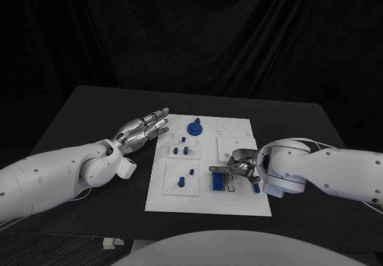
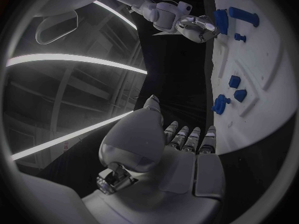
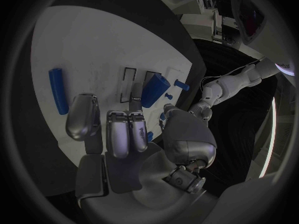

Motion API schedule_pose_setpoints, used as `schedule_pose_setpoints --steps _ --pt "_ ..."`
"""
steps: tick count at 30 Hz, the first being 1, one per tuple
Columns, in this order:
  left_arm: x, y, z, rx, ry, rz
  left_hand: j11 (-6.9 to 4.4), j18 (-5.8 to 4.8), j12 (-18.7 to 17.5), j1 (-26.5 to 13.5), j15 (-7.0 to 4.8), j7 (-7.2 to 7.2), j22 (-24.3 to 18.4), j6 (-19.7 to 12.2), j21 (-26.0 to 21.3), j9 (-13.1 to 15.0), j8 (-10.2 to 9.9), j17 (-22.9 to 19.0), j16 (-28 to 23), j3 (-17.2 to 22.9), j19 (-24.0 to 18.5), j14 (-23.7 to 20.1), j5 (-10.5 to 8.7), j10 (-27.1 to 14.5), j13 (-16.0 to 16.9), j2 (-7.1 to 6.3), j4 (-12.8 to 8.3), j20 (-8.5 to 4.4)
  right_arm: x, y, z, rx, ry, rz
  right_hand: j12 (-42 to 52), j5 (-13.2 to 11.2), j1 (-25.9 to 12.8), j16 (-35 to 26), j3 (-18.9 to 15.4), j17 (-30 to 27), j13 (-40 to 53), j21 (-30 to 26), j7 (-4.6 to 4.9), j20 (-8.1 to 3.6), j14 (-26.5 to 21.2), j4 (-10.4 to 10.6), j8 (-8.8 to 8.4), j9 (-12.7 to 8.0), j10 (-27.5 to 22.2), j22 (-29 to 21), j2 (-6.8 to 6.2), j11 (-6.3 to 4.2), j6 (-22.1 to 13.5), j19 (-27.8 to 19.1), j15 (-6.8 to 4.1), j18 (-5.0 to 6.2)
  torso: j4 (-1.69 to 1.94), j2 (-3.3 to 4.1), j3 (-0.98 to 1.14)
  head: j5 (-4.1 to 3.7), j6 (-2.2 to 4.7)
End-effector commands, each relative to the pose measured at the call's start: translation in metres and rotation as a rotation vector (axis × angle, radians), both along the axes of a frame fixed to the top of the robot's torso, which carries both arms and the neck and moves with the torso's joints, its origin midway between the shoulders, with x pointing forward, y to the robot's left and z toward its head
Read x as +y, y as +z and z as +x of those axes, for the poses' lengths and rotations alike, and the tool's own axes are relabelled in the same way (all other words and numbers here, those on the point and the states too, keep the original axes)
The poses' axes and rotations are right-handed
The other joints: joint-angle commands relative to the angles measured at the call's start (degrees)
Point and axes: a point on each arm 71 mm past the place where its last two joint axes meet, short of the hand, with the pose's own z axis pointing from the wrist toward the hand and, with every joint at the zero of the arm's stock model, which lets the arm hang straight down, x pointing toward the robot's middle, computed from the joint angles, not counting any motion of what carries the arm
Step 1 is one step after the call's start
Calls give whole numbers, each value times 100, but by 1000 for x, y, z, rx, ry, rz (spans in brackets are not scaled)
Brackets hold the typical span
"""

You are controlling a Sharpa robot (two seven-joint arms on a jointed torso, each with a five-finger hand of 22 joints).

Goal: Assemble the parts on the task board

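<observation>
I see the right hand (image 1: 236, 171) low over the near right part of the white board (image 1: 239, 206), its fingers curled down beside an upright blue block (image 1: 218, 181); whether they pinch it I cannot tell. A blue bar (image 3: 58, 90) lies flat nearby. Small blue pegs (image 1: 181, 150) stand mid-board, a round blue knob (image 1: 195, 128) farther back. The left hand (image 1: 145, 128) hovers off the board's left edge, fingers straight, holding nothing.
</observation>
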Motion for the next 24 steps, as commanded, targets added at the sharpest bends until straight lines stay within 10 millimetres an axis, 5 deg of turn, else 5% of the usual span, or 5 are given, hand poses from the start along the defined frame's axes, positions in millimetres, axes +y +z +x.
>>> schedule_pose_setpoints --steps 1,9,15,24 --pt "-1 0 -1 6 -11 -16 43 62 29 -11 46 41 -2 16 -31 8 34 -10 -21 -9 -15 8 11 -9 3 24 29 43 -6 1 1 -41 -43 24 15 66 27 32 -79 1509 1505 -30 -6 26 611 -19 18 20 607 885 -21 23 7 6 27 112 -5 -1 1 28 -1" --pt "1 -1 -2 9 -8 -13 67 61 39 -11 45 71 0 38 -30 12 42 -10 -21 -9 -14 8 13 -9 5 31 25 44 -13 16 -5 -141 -52 137 15 442 1085 32 -463 1509 1505 27 -15 13 611 -89 497 508 607 908 -126 17 -323 44 23 99 -1 -2 -3 42 -1" --pt "2 -1 -2 9 -5 -12 79 61 47 -11 44 85 3 49 -29 14 46 -10 -21 -10 -14 8 13 -8 7 31 25 45 -18 31 -10 -225 -35 193 15 492 1481 32 -658 1509 1505 123 -32 8 611 -120 833 846 607 934 -148 2 -478 79 10 80 -9 -2 -1 55 -1" --pt "4 -1 -2 11 -4 -11 91 62 52 -12 44 96 4 56 -29 15 49 -10 -21 -12 -13 8 12 -7 8 30 25 47 -24 27 -14 -177 8 160 15 404 1801 32 -892 1509 1505 154 -70 -10 611 -148 1313 1376 607 940 -140 -33 -663 83 -13 75 -3 4 -1 44 -1"
